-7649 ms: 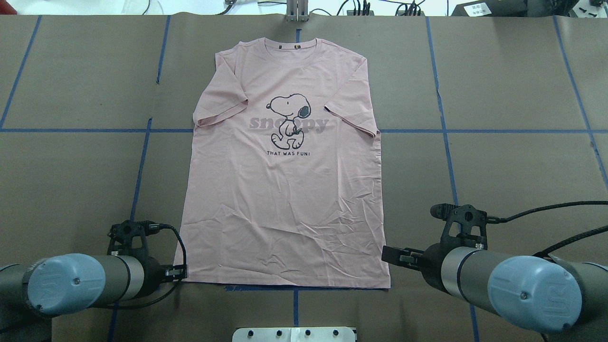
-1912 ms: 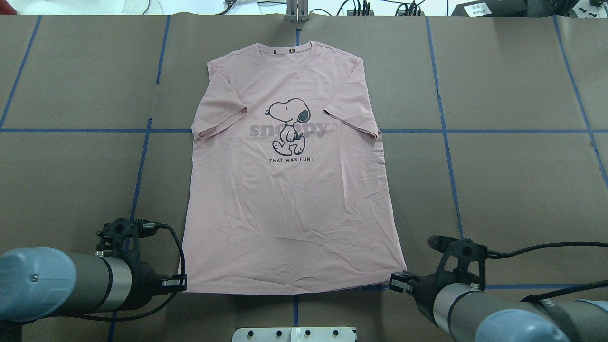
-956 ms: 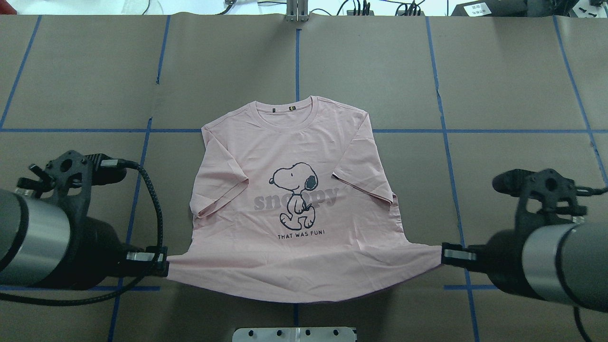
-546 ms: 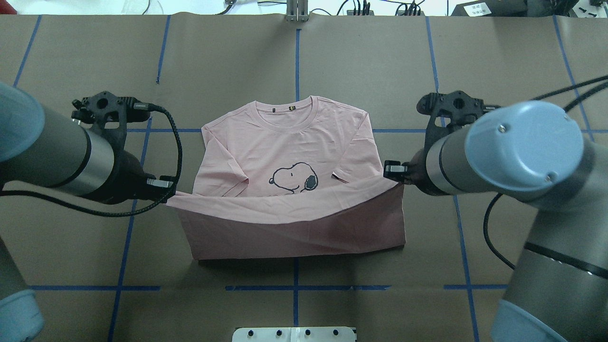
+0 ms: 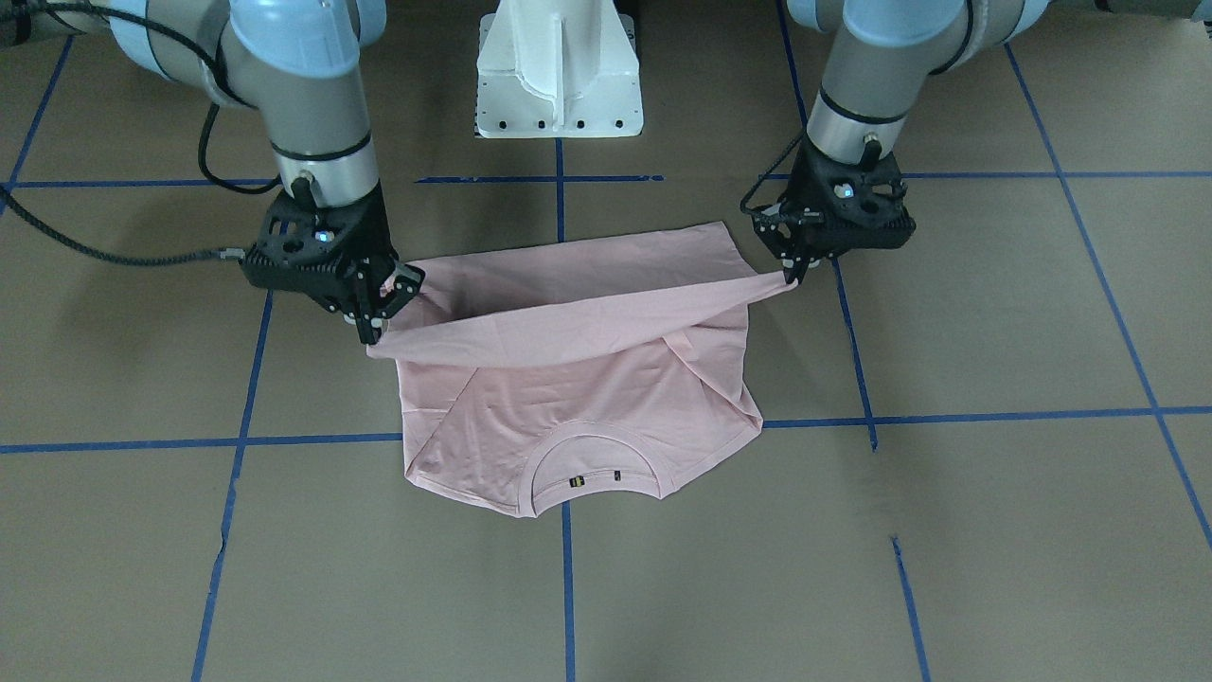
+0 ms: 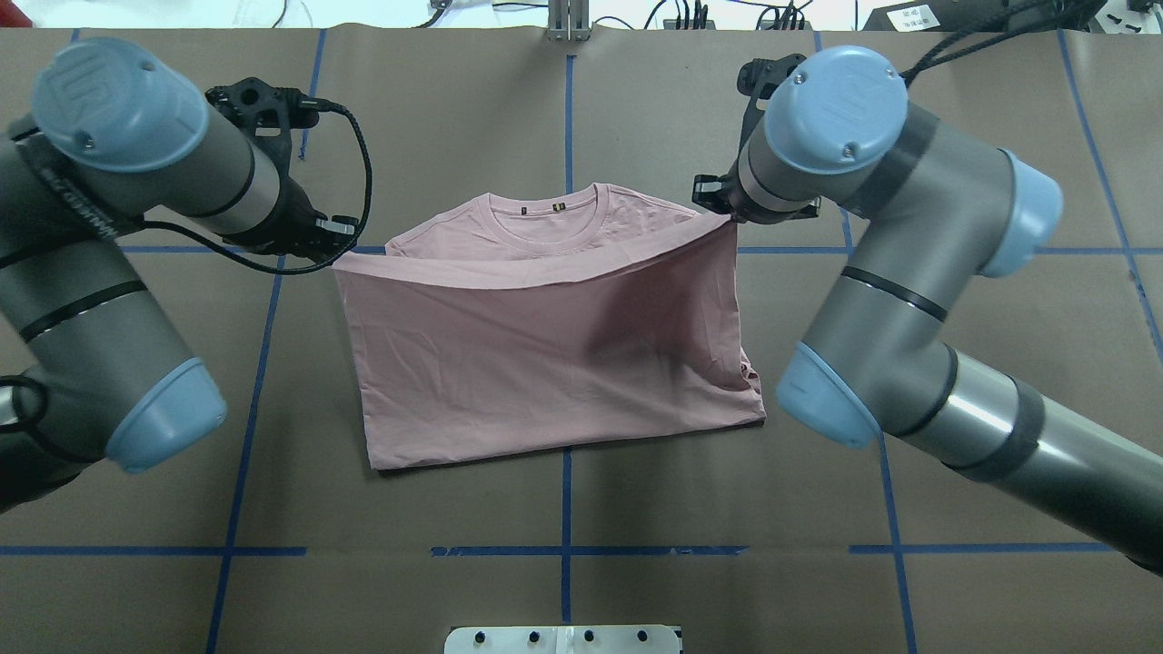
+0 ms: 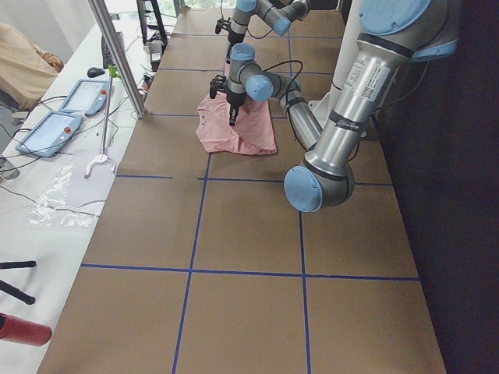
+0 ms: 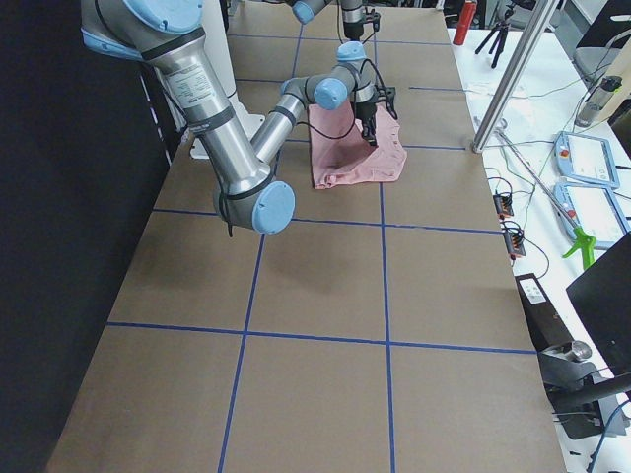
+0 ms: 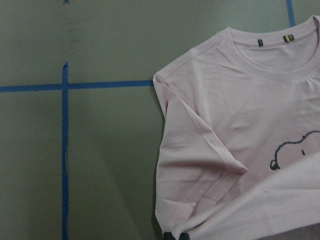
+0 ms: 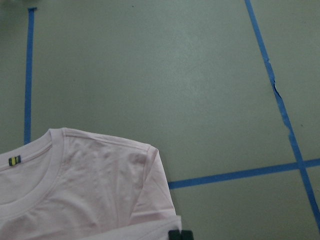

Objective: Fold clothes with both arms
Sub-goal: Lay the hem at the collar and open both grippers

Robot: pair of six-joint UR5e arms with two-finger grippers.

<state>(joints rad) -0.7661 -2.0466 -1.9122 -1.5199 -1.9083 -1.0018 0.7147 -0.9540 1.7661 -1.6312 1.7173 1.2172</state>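
Observation:
The pale pink T-shirt lies on the brown table, its lower half doubled back toward the collar with the plain side up. My left gripper is shut on one hem corner, and my right gripper is shut on the other. The hem hangs taut between them just above the chest. From the front, the left gripper and right gripper hold the raised hem over the shirt. The left wrist view shows a bit of the Snoopy outline; elsewhere the print is covered.
Blue tape lines grid the brown paper table. The white pedestal base stands behind the shirt, between the arms. A metal pole and tablets sit along the far table edge, and a person is beside them.
Both grippers have carried the hem farther away from the robot toward the collar. The folded-over layer now hides the Snoopy print that showed half a second ago.

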